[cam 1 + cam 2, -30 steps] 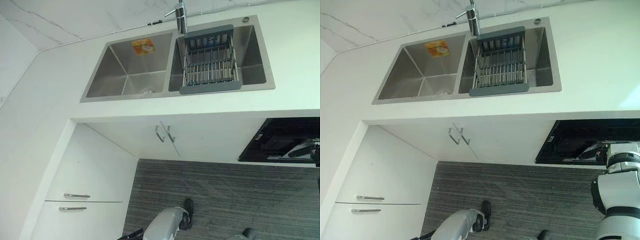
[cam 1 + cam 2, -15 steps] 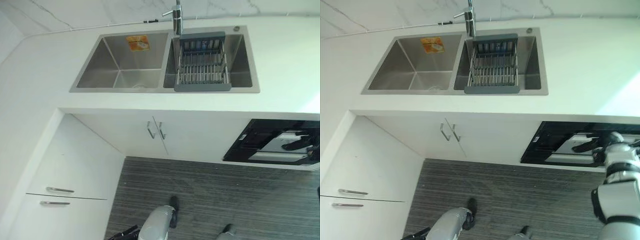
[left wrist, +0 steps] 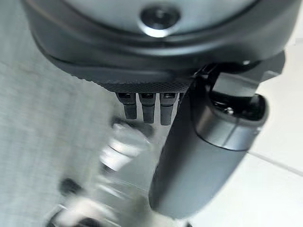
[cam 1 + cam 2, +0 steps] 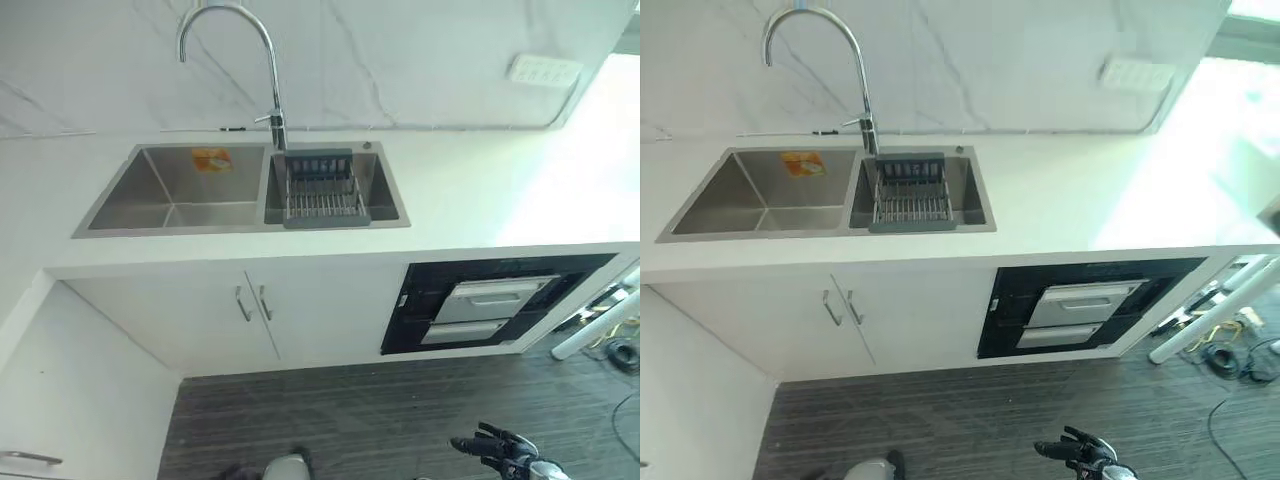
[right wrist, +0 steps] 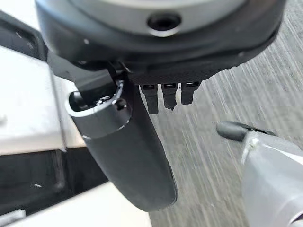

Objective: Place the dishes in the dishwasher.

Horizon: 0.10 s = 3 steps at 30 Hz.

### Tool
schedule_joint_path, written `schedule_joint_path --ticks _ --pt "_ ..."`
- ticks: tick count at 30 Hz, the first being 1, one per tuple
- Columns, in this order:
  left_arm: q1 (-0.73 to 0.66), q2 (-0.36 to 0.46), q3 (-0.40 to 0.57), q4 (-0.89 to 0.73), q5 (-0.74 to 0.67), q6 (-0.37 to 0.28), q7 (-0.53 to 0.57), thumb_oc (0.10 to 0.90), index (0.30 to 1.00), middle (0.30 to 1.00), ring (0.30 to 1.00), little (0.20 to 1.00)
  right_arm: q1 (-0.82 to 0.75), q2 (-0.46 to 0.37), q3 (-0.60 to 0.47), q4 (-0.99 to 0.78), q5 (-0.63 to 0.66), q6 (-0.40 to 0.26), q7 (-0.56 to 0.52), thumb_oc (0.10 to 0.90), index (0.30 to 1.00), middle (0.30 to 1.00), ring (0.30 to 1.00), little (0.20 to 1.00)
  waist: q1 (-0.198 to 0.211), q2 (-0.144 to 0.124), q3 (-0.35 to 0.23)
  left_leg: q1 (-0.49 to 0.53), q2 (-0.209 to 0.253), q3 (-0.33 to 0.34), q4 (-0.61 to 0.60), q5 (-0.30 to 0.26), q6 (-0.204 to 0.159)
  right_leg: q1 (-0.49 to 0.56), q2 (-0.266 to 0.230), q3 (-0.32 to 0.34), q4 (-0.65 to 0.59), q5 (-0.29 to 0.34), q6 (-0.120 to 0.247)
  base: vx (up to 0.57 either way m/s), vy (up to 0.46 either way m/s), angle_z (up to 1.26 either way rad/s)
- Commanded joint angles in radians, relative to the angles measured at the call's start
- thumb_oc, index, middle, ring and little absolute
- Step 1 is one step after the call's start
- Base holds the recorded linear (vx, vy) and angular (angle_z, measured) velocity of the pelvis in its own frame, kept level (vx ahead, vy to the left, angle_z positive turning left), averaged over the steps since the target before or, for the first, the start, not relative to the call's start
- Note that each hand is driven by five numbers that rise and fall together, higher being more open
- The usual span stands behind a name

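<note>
The right hand point(image 4: 1080, 452) hangs low over the striped floor point(image 4: 960, 420), its fingers point(image 5: 163, 97) straight, spread and empty. The left hand point(image 3: 156, 61) likewise holds nothing, fingers point(image 3: 147, 106) relaxed. Well ahead of the right fingers, the dishwasher point(image 4: 485, 305) sits under the counter point(image 4: 470, 195); a rack point(image 4: 322, 195) rests in the sink point(image 4: 180, 190).

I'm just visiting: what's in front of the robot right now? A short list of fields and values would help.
Place: kitchen counter with a double sink
Faucet: tall curved faucet between the two basins
Right basin: grey drying rack sits across it; no dishes visible
Dishwasher: black-fronted dishwasher under the counter, closed
Right hand: right hand low over the floor, fingers straight, holding nothing
Left hand: left hand fingers straight, holding nothing
</note>
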Motion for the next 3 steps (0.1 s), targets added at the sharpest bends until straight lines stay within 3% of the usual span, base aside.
schedule_joint_path --ticks 1,3 --pt "-0.059 -0.043 0.007 -0.018 0.022 -0.054 0.030 0.800 0.900 0.900 0.900 0.900 -0.096 -0.036 -0.035 -0.013 0.026 -0.086 0.001 0.800 0.900 0.900 0.900 0.900 0.009 0.062 0.024 0.103 0.069 0.014 0.036 -0.149 -0.057 -0.006 0.022 -0.002 0.051 -0.067 -0.019 0.00 -0.003 -0.09" --pt "-0.060 -0.053 0.014 -0.009 0.021 -0.059 0.027 0.800 0.900 0.900 0.900 0.900 -0.059 -0.001 -0.041 0.002 0.026 -0.084 -0.001 0.800 0.900 0.900 0.900 0.900 -0.001 0.061 0.010 0.110 0.073 0.019 0.036 -0.151 -0.059 -0.001 0.029 0.003 0.051 -0.075 -0.024 0.02 0.001 -0.19"
